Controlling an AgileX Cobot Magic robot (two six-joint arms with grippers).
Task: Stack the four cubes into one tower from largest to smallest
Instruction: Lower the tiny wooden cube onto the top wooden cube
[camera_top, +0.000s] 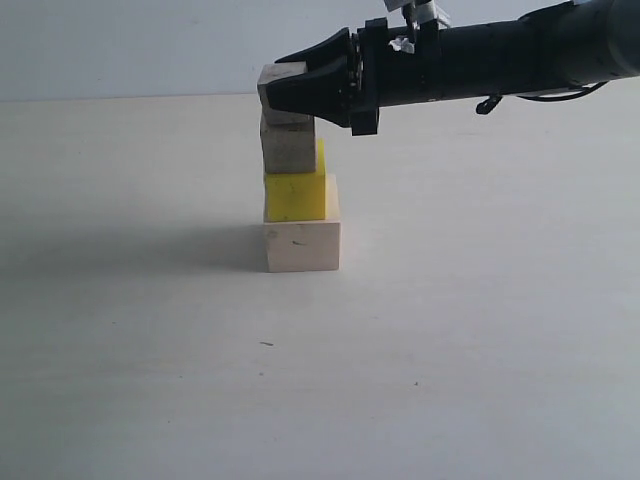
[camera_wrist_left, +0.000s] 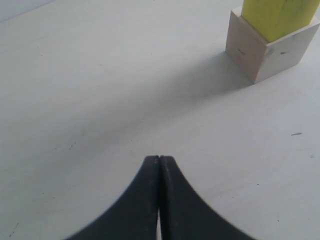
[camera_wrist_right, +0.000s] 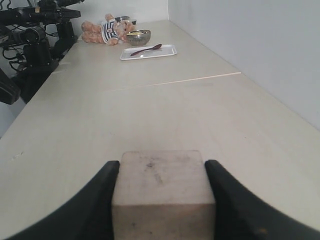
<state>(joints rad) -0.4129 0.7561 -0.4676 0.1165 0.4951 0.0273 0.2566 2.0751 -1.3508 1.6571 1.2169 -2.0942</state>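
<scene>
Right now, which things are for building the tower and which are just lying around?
For the tower: big pale cube, yellow cube, grainy wood cube, top wood cube, right gripper holding it.
Just lying about: teddy bear, bowl, spoon, white tray.

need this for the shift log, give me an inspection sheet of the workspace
surface: pale table, few dark specks
job's things: big cube at base, yellow cube on it, grainy cube on that, top cube in right claw
clutter: teddy, bowl, tray with spoon, far off
claws: right claw shut on top cube; left claw shut, empty
cables: one cable under right arm; more on dark gear
surroundings: white wall
</scene>
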